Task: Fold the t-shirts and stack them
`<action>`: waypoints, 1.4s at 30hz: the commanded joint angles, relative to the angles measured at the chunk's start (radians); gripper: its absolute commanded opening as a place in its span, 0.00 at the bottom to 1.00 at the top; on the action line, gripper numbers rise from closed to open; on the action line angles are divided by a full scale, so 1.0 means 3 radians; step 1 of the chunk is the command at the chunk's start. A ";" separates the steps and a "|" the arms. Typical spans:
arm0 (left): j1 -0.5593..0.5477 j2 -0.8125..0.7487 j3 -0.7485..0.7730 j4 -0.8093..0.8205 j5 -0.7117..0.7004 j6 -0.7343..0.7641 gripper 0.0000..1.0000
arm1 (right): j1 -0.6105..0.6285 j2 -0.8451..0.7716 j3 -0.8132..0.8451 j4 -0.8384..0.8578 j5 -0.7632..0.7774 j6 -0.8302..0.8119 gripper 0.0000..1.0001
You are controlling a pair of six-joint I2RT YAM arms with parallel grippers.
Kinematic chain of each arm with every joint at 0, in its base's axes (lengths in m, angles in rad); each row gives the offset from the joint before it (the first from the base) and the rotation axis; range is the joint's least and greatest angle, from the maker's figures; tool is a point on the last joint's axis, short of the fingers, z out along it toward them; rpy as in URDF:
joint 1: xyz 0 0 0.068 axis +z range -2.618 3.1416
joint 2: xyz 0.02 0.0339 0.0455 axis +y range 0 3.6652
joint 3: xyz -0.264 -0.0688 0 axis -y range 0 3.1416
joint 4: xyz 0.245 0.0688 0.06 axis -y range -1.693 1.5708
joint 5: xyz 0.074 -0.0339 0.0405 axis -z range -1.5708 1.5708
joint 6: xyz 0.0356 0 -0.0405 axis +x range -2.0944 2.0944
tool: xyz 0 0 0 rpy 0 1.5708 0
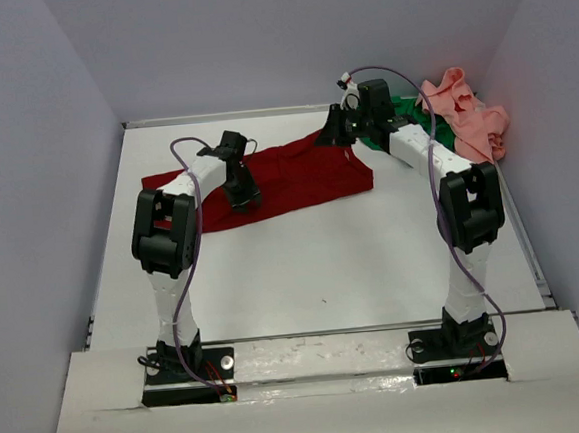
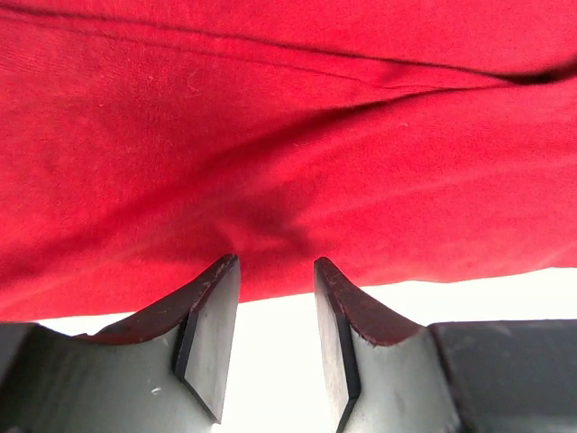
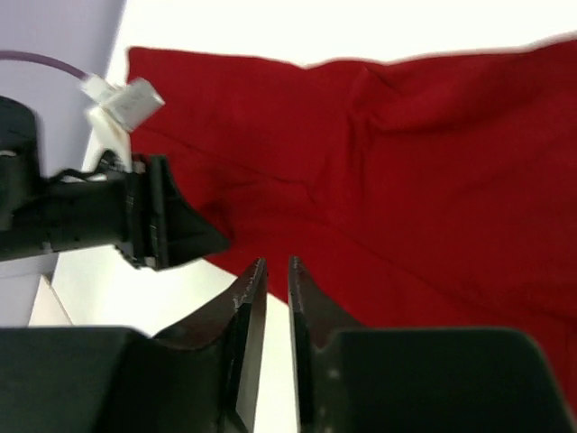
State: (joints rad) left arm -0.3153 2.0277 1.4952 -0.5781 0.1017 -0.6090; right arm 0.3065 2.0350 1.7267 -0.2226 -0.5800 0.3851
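Note:
The dark red t-shirt lies spread across the far middle of the white table, somewhat wrinkled. My left gripper stands over its near edge. In the left wrist view the left gripper is open, bare table between the jaws and its tips at the red cloth's hem. My right gripper is at the shirt's far right corner. In the right wrist view the right gripper shows only a narrow gap, tips at the red shirt's edge, nothing seen between them. The green t-shirt and the salmon pink t-shirt lie crumpled at the back right.
Grey walls close in the table on the left, back and right. The right arm reaches over the green cloth. The left gripper's body shows at the left of the right wrist view, close to the right fingers.

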 commanded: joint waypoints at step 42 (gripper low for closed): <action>0.0959 -0.0240 -0.0116 -0.0461 -0.0958 0.0869 0.49 | -0.0014 0.0574 -0.0372 -0.0991 0.1130 -0.0271 0.00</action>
State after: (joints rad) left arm -0.0257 1.9614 1.4311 -0.6624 -0.1493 -0.3725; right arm 0.3023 2.1548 1.5822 -0.4931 -0.3309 0.3275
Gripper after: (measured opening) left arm 0.488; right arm 0.009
